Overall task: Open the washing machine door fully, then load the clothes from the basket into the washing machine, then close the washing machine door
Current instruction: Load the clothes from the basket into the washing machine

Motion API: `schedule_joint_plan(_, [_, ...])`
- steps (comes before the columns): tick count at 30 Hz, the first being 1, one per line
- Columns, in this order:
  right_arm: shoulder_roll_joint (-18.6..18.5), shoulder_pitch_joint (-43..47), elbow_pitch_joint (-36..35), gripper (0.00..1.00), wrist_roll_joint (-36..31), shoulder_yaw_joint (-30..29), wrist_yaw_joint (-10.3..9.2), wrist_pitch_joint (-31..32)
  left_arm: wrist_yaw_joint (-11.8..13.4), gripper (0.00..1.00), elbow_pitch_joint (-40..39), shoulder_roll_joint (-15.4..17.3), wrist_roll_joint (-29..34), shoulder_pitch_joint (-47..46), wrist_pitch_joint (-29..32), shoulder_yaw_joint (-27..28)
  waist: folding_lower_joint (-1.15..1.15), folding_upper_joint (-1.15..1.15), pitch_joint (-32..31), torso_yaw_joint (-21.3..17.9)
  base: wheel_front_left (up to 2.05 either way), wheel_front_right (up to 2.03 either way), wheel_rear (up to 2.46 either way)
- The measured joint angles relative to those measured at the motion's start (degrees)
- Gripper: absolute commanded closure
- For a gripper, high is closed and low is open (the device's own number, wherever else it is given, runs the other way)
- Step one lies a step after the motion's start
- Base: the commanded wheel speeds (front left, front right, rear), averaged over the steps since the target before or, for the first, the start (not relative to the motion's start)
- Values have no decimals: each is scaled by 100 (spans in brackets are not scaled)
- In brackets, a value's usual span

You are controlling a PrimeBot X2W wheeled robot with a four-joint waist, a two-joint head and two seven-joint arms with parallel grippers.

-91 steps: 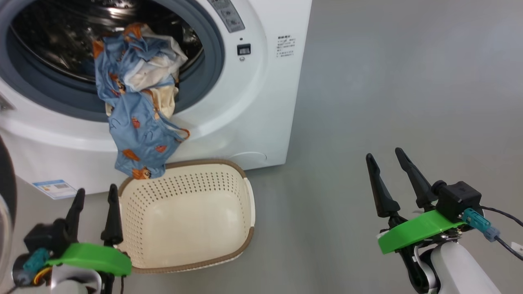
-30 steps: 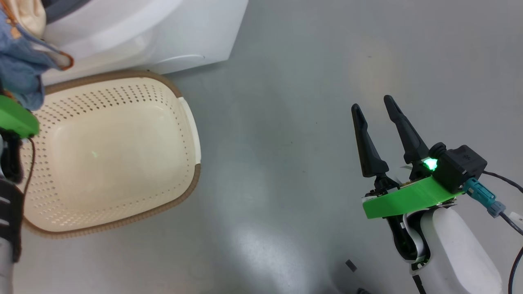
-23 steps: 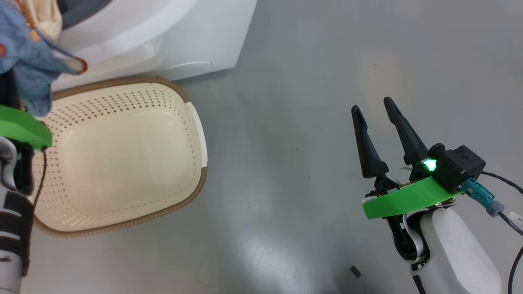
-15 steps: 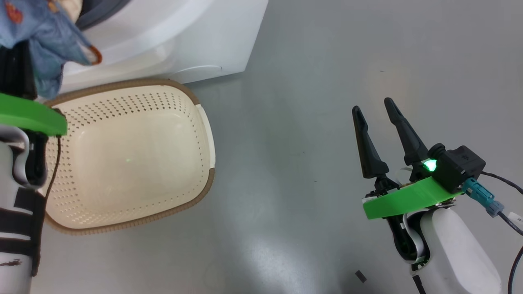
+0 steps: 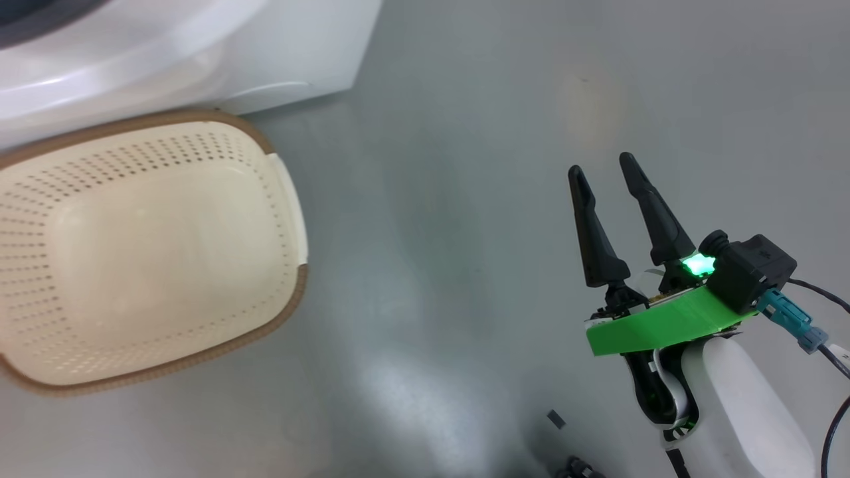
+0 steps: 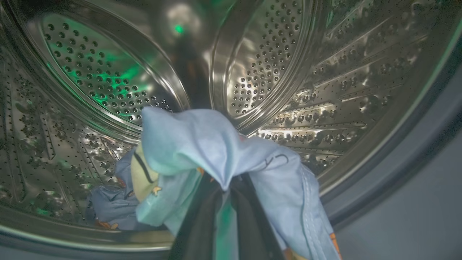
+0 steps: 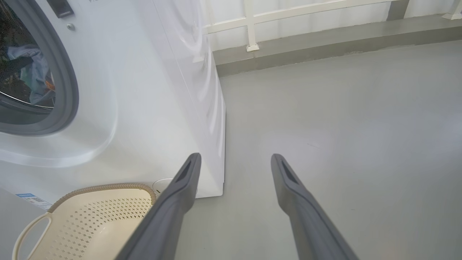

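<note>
Inside the drum of the washing machine (image 6: 325,90), the left pincer (image 6: 225,196) is clenched on the clothes (image 6: 202,144). They look soft, light and limp, likely to trail, so a bunched fold gives the surest hold. The right pincer (image 5: 601,167) hangs released above the floor (image 5: 431,199), beside the empty basket (image 5: 133,153).

The left gripper (image 6: 227,196) was closed tightly on the clothes (image 6: 202,141). The right gripper (image 5: 601,166) hung on its pale forearm (image 5: 737,405), fingers wide apart, holding nothing.
</note>
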Motion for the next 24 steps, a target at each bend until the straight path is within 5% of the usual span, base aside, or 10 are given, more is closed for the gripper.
schedule_joint_plan(9, [24, 22, -191, 0, 134, 143, 0, 0, 0, 100, 789, 532, -154, -1149, 672, -391, 0, 0, 382, -525, 0, 0, 0])
schedule_joint_plan(10, [27, 24, -194, 0, 138, 142, 0, 0, 0, 92, 861, 556, -238, -1252, 821, -420, 0, 0, 420, -573, 0, 0, 0])
schedule_joint_plan(12, [30, 47, -198, 0, 138, 138, 0, 0, 0, 0, 972, 583, -318, -1373, 990, -527, 0, 0, 491, -642, 0, 0, 0])
schedule_joint_plan(17, [34, 68, -196, 0, 148, 133, 0, 0, 0, 0, 1089, 492, -547, -1464, 1307, -760, 0, 0, 592, -659, 0, 0, 0])
schedule_joint_plan(24, [37, 7, -145, 0, 142, 112, 0, 0, 0, 0, 1023, 305, -776, -1279, 756, -991, 0, 0, 459, -447, 0, 0, 0])
